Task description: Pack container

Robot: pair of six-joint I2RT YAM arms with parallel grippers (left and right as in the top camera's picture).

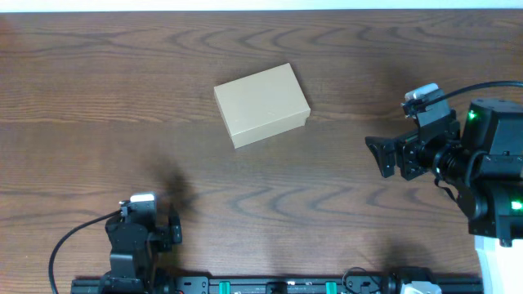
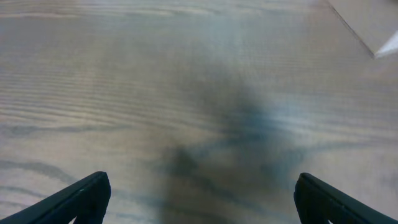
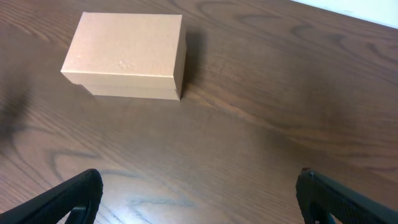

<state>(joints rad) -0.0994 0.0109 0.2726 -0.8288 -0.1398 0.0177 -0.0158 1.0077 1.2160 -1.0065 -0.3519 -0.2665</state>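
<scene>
The container (image 1: 262, 104) is a plain tan cardboard box with its lid shut, lying on the wooden table a little above centre. It also shows in the right wrist view (image 3: 125, 56) at the upper left, and a corner of it shows in the left wrist view (image 2: 373, 22) at the top right. My right gripper (image 1: 384, 155) is open and empty, to the right of the box and apart from it; its fingers show in its wrist view (image 3: 199, 193). My left gripper (image 1: 167, 208) is open and empty near the front left; its fingers show in its wrist view (image 2: 202, 196).
The dark wooden table (image 1: 98, 98) spreads around the box. A white edge (image 1: 261, 4) runs along the far side. A rail with the arm bases (image 1: 278, 286) lies along the front edge. No other loose objects show.
</scene>
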